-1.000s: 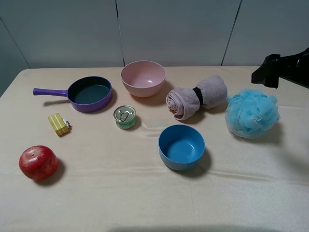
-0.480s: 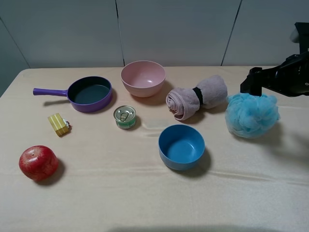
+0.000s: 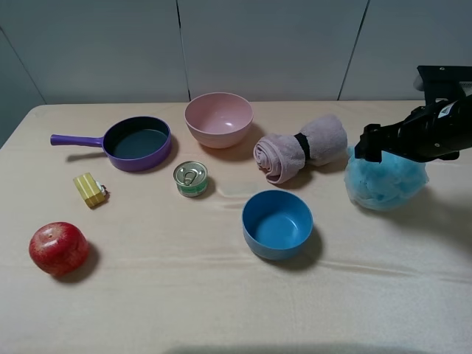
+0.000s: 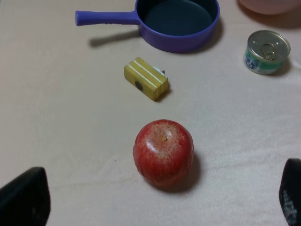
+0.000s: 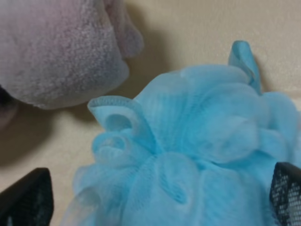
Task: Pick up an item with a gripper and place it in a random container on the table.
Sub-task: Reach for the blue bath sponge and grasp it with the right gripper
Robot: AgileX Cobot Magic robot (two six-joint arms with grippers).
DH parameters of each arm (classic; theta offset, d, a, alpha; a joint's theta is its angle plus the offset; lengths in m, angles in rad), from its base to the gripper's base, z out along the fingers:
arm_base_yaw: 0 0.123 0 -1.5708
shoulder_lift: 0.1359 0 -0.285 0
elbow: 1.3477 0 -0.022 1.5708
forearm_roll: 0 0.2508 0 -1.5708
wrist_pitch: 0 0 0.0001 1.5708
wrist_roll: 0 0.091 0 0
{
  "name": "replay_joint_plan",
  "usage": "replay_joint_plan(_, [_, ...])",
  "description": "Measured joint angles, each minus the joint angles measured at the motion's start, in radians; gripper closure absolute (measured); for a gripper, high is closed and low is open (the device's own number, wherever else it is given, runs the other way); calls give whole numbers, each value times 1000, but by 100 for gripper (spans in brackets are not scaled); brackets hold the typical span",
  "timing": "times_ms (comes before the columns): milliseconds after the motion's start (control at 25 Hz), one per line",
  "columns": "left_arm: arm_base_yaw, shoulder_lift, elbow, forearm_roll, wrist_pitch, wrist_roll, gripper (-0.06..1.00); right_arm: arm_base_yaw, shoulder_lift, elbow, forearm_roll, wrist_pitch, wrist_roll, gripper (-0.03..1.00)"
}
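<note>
The light-blue mesh pouf (image 3: 385, 188) sits at the right of the beige table (image 3: 162, 295). My right gripper (image 3: 375, 146) is low over the pouf's top, partly hiding it. In the right wrist view the pouf (image 5: 188, 155) fills the frame between the two black fingertips (image 5: 23, 197), which stand wide apart, so the right gripper (image 5: 155, 200) is open. The pale pink bowl (image 3: 219, 118) stands at the back middle, empty. My left gripper (image 4: 157, 202) is open above the table near a red apple (image 4: 163, 151); it is out of the high view.
A rolled pinkish towel (image 3: 301, 147) lies just left of the pouf. A blue bowl (image 3: 277, 223) is in front of it. A purple pan (image 3: 137, 142), a tin can (image 3: 190, 178), a yellow block (image 3: 89, 189) and the apple (image 3: 58, 248) are on the left half.
My right arm has come in from the back right, moving left and down until the gripper is over the pouf. Nothing on the table has moved.
</note>
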Motion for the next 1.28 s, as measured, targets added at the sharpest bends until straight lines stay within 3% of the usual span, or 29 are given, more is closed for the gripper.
replay_joint_plan(480, [0, 0, 0, 0, 0, 0, -4, 0, 173, -3, -18, -119, -6, 27])
replay_joint_plan(1280, [0, 0, 0, 0, 0, 0, -4, 0, 207, -3, -18, -162, -7, 30])
